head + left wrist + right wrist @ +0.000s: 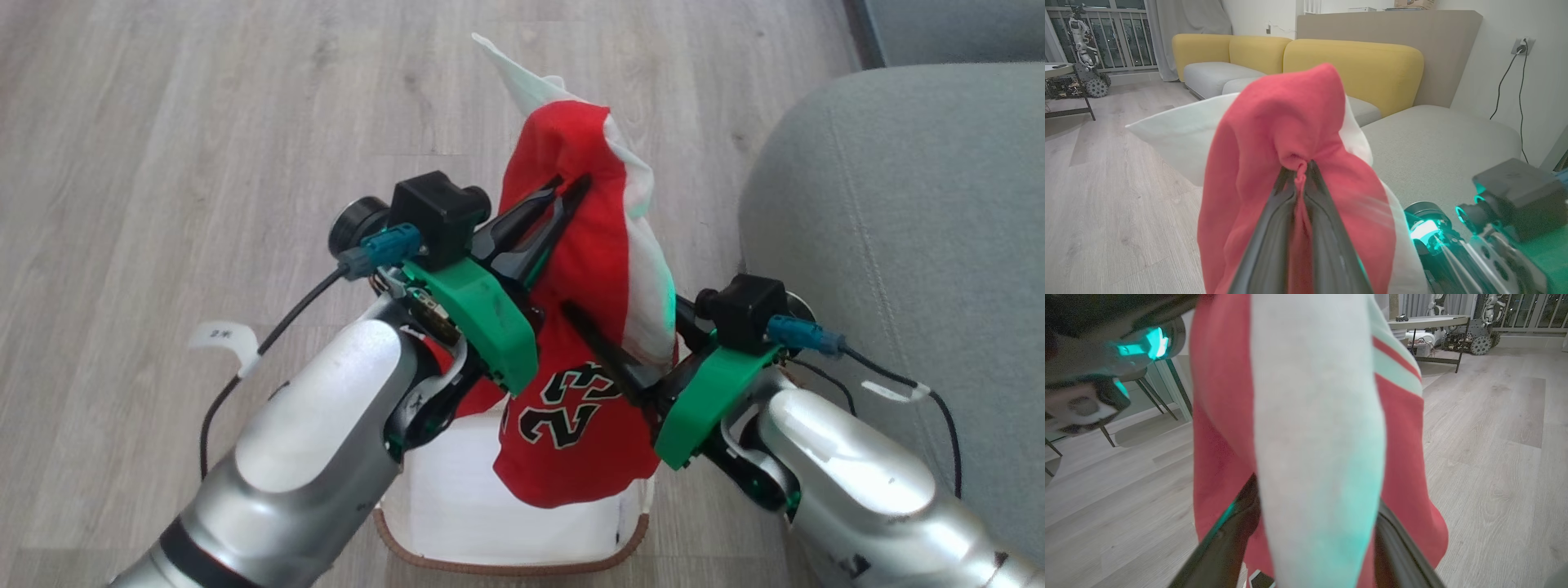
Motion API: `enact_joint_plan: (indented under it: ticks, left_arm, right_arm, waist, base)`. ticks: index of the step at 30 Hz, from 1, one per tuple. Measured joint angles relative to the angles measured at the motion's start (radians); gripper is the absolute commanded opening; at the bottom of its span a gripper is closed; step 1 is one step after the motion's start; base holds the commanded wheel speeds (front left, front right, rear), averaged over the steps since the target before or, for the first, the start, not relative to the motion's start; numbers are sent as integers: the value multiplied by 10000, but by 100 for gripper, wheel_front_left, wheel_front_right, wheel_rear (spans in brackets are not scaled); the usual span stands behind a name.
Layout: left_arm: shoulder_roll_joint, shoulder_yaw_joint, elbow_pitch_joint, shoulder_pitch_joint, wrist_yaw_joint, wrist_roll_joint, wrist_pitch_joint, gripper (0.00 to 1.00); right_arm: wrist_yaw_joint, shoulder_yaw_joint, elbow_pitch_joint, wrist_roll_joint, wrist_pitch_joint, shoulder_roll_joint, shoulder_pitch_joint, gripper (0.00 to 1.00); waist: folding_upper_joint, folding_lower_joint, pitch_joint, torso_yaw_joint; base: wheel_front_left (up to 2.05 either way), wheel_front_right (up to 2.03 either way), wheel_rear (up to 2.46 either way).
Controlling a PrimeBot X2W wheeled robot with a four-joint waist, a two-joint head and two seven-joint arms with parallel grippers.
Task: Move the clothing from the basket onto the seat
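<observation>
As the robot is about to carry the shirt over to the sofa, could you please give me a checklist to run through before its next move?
1. Left jaws shut on the red shirt: ok, fabric is pinched between them.
2. Right jaws gripping the shirt: not yet, they are wide open.
3. Shirt raised clear of the basket: cannot tell, in the head view its hem hangs over the opening.
4. Sofa cushion ready on the robot's right: ok, the part in view is bare.
</observation>
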Motion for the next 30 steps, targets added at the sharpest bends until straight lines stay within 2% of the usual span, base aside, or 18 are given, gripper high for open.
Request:
enact_joint_plan:
  ticks: [7,15,16,17,18,19,30]
  left_arm:
    - [-165,-46,90,-192,-42,-98,0,0]
    - [-230,-92,128,-320,-42,-100,2,0]
    - [-232,-100,132,-320,-42,-100,2,0]
    - [-232,-102,144,-319,-42,-100,2,0]
    - [-232,-104,144,-319,-42,-100,2,0]
    - [-234,-105,144,-319,-42,-100,2,0]
    - [-157,-77,169,-320,54,-201,-82,0]
  right_arm:
    - [0,523,1068,522,-35,52,-557,100]
    - [0,1390,2048,1074,-244,585,-1437,100]
    - [0,1469,2163,1127,-255,625,-1541,86]
    - [0,1511,2265,1185,-263,660,-1613,49]
    - [0,1547,2382,1262,-290,692,-1680,20]
    - [0,1574,2475,1327,-299,713,-1726,0]
    - [0,976,2385,1475,-299,765,-1652,0]
  waist:
    - [0,1,-27,344]
    - [0,1,42,493]
    - [0,1,43,503]
    - [0,1,42,510]
    - [0,1,46,514]
    - [0,1,50,517]
    - [0,1,104,360]
  base:
    - [0,0,0]
    - [0,0,0]
    - [0,0,0]
    - [0,0,0]
    - [0,0,0]
    - [0,0,0]
    - [0,0,0]
